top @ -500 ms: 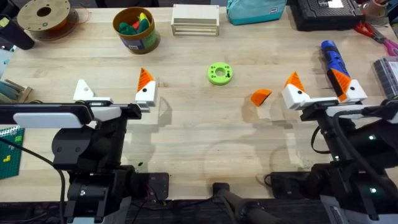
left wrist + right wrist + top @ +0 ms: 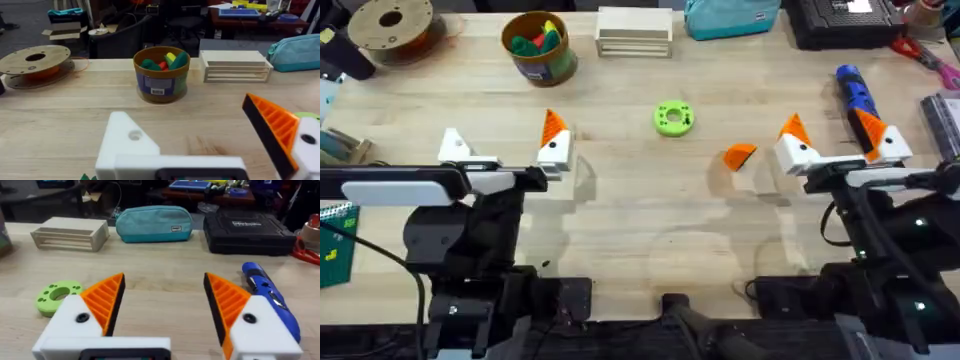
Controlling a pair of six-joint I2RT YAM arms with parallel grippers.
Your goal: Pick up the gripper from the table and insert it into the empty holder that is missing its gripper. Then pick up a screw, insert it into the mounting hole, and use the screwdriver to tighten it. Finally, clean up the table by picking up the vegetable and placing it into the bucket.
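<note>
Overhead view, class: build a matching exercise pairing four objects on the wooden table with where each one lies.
Things:
1. small loose orange plastic wedge
2. fat bright-blue cylindrical screwdriver
3. round brown tub of toy pieces
4. flat green plastic ring

Places:
A. far left part of the table
B. table's middle
C. just left of the right gripper
D. far right, beyond the right gripper

Pairs: 1-C, 2-D, 3-A, 4-B

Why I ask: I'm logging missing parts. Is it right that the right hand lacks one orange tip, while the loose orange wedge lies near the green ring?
Not quite: the left hand lacks a tip, as the overhead view shows. The wedge does lie near the green ring.
</note>
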